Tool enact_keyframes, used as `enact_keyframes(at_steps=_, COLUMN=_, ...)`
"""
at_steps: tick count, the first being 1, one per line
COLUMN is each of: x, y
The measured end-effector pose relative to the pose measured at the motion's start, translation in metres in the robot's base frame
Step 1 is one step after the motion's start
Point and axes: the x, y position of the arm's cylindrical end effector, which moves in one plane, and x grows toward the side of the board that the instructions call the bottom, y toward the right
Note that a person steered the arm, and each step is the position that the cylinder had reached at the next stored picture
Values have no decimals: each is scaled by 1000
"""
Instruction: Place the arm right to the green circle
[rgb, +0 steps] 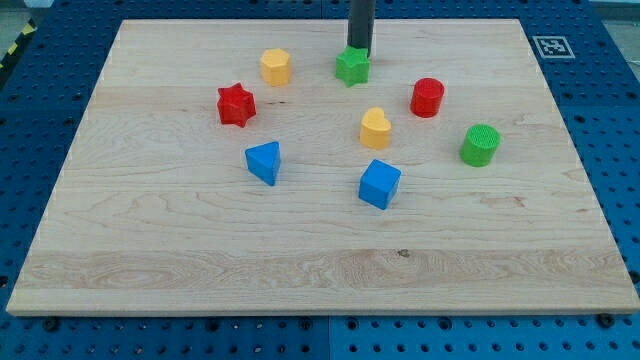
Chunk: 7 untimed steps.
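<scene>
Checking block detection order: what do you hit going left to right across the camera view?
Red star block → blue triangular block → yellow hexagonal block → green star block → red cylinder → green cylinder. Yellow heart and blue cube overlap in x, so omitted.

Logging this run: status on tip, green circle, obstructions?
My tip at the view's top, touching the green star. Green circle at the view's right, untouched, far from tip. Red cylinder sits between them.
</scene>
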Motion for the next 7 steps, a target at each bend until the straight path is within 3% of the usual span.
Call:
enact_keyframes(at_steps=2, x=0, y=3)
enact_keyframes(at_steps=3, x=-30, y=31)
enact_keyframes(at_steps=6, x=-30, y=42)
enact_keyframes(at_steps=7, x=-16, y=92)
